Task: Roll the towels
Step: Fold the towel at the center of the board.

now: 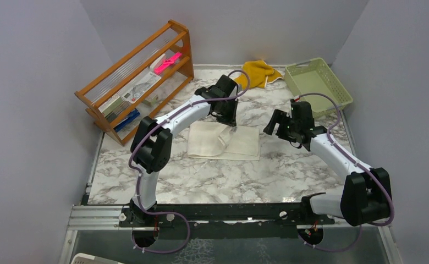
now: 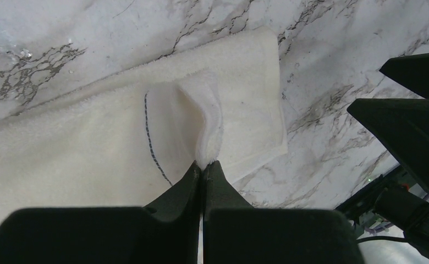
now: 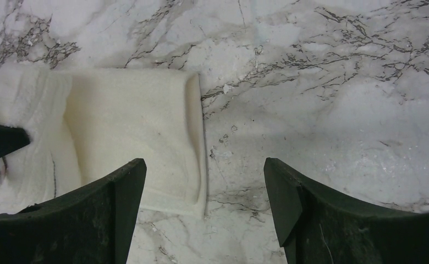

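Note:
The cream-white towel (image 1: 223, 141) lies folded flat in the middle of the marble table. My left gripper (image 1: 230, 122) is shut on a pinched-up fold near its middle. In the left wrist view the fold (image 2: 208, 129) rises between the closed fingertips (image 2: 204, 166). My right gripper (image 1: 274, 124) is open and empty, hovering just right of the towel. In the right wrist view the towel's right edge (image 3: 193, 137) lies between and ahead of the open fingers (image 3: 204, 165). The mustard-yellow towel (image 1: 259, 72) lies crumpled at the back.
A wooden rack (image 1: 138, 77) with packets and a pink item stands at the back left. A pale green basket (image 1: 318, 83) sits at the back right. Grey walls close in both sides. A metal rail (image 1: 212, 213) runs along the near edge.

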Motion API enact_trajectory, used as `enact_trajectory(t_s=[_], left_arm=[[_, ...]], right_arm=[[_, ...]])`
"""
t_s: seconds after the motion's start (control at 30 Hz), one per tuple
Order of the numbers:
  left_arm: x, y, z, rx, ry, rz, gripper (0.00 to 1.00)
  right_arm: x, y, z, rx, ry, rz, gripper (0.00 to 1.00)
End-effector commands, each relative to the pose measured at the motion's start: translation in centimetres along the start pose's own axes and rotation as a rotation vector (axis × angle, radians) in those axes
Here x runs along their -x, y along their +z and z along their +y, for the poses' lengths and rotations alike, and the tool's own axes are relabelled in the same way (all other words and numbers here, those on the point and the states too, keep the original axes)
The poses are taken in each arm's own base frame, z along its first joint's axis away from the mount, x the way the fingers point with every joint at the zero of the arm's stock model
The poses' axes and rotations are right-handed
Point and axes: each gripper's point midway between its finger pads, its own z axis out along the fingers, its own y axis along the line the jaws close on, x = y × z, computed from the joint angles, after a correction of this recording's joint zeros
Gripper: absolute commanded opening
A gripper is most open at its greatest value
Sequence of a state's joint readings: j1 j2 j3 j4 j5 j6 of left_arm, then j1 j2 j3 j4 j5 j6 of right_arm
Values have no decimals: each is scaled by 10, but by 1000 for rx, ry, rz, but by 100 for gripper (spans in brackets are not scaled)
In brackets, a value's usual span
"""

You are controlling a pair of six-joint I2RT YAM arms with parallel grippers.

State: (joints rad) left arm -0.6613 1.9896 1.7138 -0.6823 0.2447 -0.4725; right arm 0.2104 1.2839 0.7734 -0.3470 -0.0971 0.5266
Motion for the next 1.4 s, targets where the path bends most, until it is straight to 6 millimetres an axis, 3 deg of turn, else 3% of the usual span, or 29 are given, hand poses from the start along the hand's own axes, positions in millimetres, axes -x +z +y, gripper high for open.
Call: enact_trajectory(t_s=[0.0, 0.37, 0.57, 0.77, 0.83, 0.97, 1.07, 1.23, 1.3, 1.37], left_arm=[[8, 3, -22, -68, -20, -12, 0], [14, -5, -76, -235, -71, -83, 0], [2, 20, -63, -203, -112, -55, 0], [5, 35, -50, -148, -172, -90, 0], [7, 39, -50, -157, -200, -113, 7], [12, 39, -65, -272, -234, -166, 44], [23, 27, -73, -349, -236, -213, 57], [53, -15, -63, -369, -215, -319, 61], [59, -30, -46, -346, -220, -357, 60], [49, -32, -21, -300, -241, -362, 58]], right_arm=[[7, -4, 1, -10, -13, -33, 80], [2, -3, -2, -15, -13, -27, 80], [1, -4, -3, -16, -18, -27, 80], [-2, -4, -4, -13, -18, -23, 80], [-2, -4, -4, -13, -20, -25, 80], [0, -6, -3, -7, -27, -34, 80], [7, -13, 1, 6, -38, -68, 80], [21, -27, 26, 143, -99, -148, 80], [19, -27, 41, 224, -132, -135, 79], [11, -24, 57, 282, -165, -103, 74]])
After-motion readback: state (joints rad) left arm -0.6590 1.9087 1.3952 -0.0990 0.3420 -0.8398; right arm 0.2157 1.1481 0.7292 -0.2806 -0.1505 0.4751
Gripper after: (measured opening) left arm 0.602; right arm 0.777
